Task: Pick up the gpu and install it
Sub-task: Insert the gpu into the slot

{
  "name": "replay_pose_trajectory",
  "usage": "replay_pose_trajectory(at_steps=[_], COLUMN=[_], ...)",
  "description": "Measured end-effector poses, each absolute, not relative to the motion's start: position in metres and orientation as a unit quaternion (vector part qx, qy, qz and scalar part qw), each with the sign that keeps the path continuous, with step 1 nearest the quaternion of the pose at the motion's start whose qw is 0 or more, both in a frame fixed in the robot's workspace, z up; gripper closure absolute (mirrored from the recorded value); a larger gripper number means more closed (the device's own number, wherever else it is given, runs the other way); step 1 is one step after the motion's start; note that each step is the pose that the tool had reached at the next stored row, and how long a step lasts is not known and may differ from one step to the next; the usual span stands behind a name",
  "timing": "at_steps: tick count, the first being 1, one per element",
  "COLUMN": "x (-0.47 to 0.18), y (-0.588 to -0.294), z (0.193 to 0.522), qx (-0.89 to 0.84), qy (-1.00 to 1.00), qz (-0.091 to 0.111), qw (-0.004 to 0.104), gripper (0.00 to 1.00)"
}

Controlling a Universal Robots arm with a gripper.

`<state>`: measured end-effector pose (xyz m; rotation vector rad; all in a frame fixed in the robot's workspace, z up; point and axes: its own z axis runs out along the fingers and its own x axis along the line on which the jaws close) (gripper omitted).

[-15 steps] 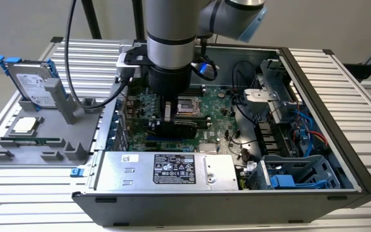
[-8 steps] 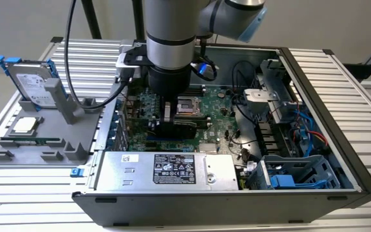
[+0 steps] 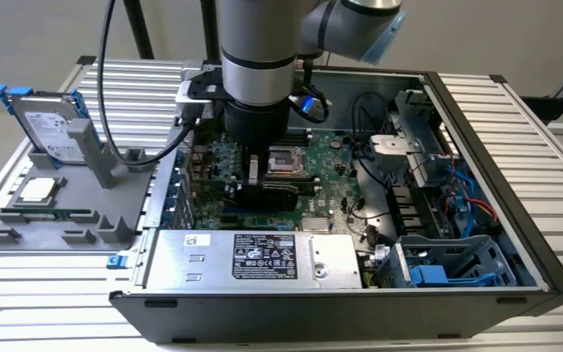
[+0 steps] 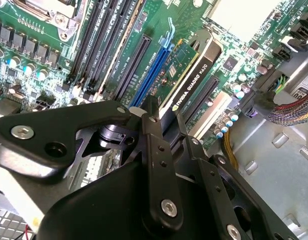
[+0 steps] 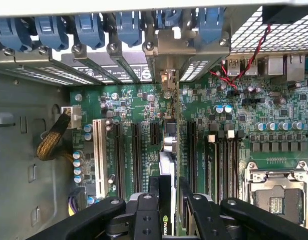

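Gripper (image 4: 166, 117) clamped on gpu (image 4: 191, 75), upright over blue slot (image 4: 151, 75); first wrist view adds perforated silver bracket covers (image 5: 118, 67); exterior view, open case (image 3: 516, 183).

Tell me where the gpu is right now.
The gpu stands on edge over the motherboard's expansion slots inside the open computer case, beside the blue slot in the second wrist view, gripped by the hand.

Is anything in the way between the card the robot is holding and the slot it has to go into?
Nothing visible blocks it. The gripper holds the gpu on edge right above the blue slot on the motherboard, and the stretch of slot in view beside the card looks empty.
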<state>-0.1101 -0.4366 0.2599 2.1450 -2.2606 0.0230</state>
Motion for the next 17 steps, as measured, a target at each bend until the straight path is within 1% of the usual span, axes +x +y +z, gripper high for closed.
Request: replay_pose_trajectory(at_steps=[17], x=[-0.1115], y=[-0.4316], z=[0.2561], qx=[0.689], qy=[-0.724], qz=[0.008], qw=[0.012], gripper=[1.0])
